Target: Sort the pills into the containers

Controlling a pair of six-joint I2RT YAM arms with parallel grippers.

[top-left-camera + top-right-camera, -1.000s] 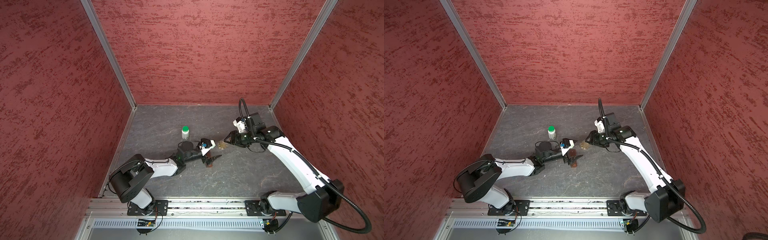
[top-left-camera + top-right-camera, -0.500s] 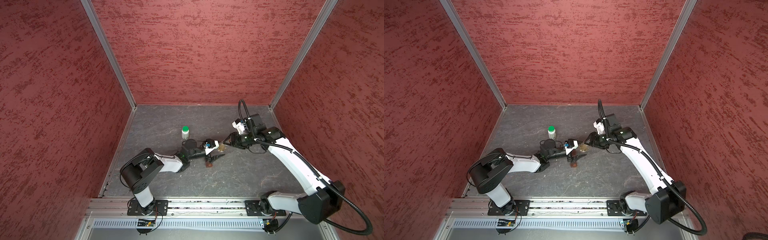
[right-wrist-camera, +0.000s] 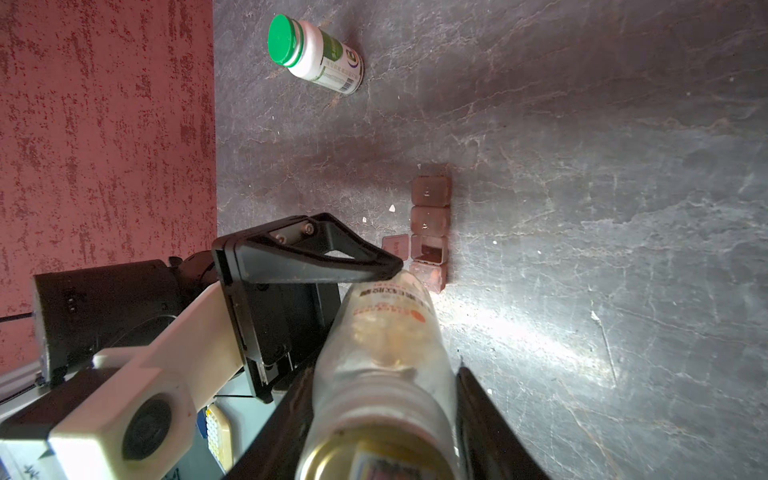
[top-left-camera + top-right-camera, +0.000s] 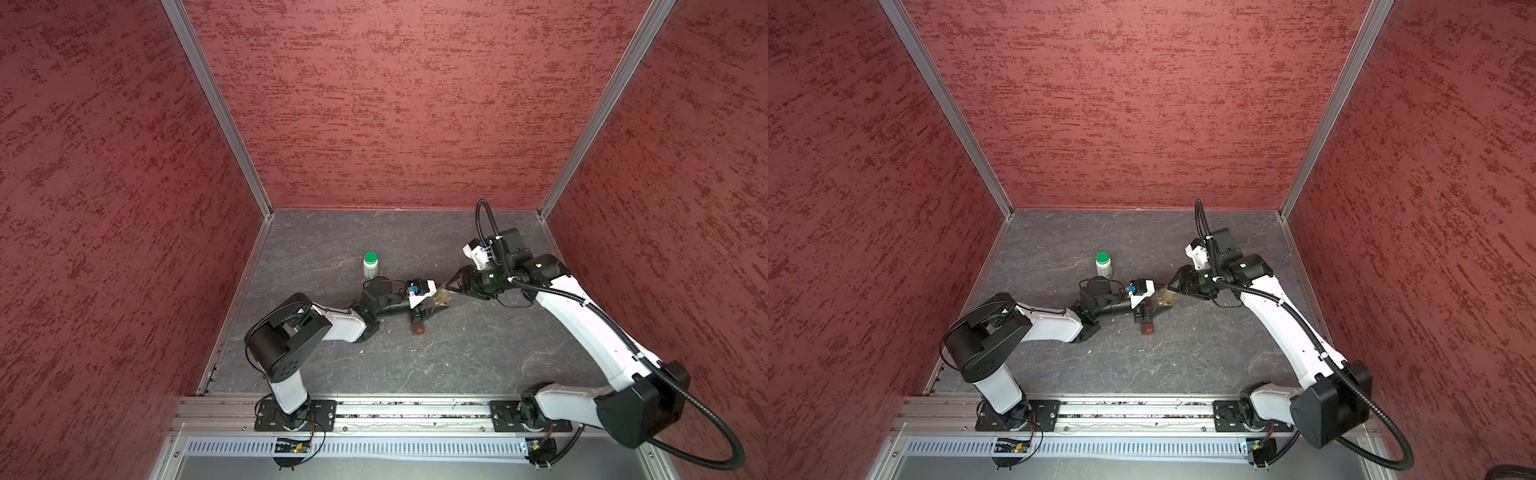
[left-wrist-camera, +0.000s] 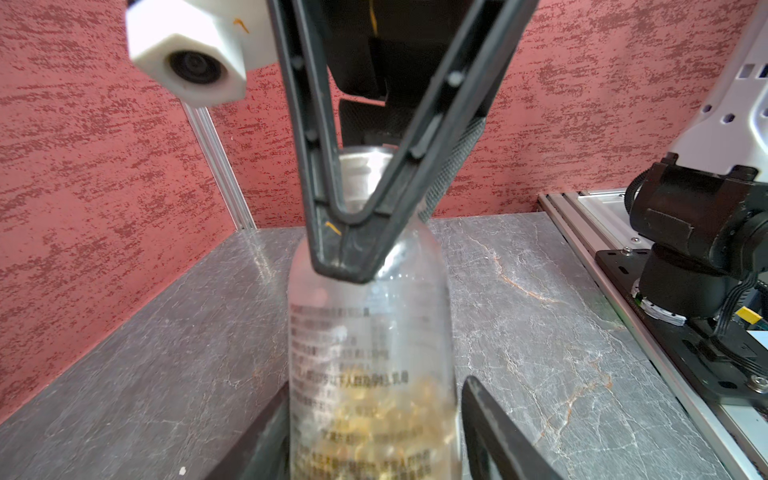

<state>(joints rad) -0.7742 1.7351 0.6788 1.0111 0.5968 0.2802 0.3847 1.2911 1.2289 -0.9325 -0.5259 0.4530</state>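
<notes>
**Over the grey stone table (image 4: 478,357), a clear pill bottle (image 4: 442,296) bridges two arms**

Near the middle of the table in both top views, the bottle lies roughly level between the two grippers. The right gripper (image 3: 384,374) is clamped on its neck end, next to the metallic cap (image 3: 374,457), with one finger on each side of the shoulder. The left gripper (image 5: 374,419) stands partly open around the bottle's base end. One finger (image 5: 266,440) looks to be against the plastic. The other (image 5: 482,415) sits just beside it with a thin sliver of gap, so I cannot tell whether it has a grip. Inside, amber softgels (image 5: 386,415) are heaped toward the base end. Close to that end, a red-brown pill organiser (image 3: 430,199) lies on the table, with one compartment's lid (image 3: 395,245) flipped open. A white bottle with a green cap (image 4: 370,265) stands upright, well apart from them.
</notes>
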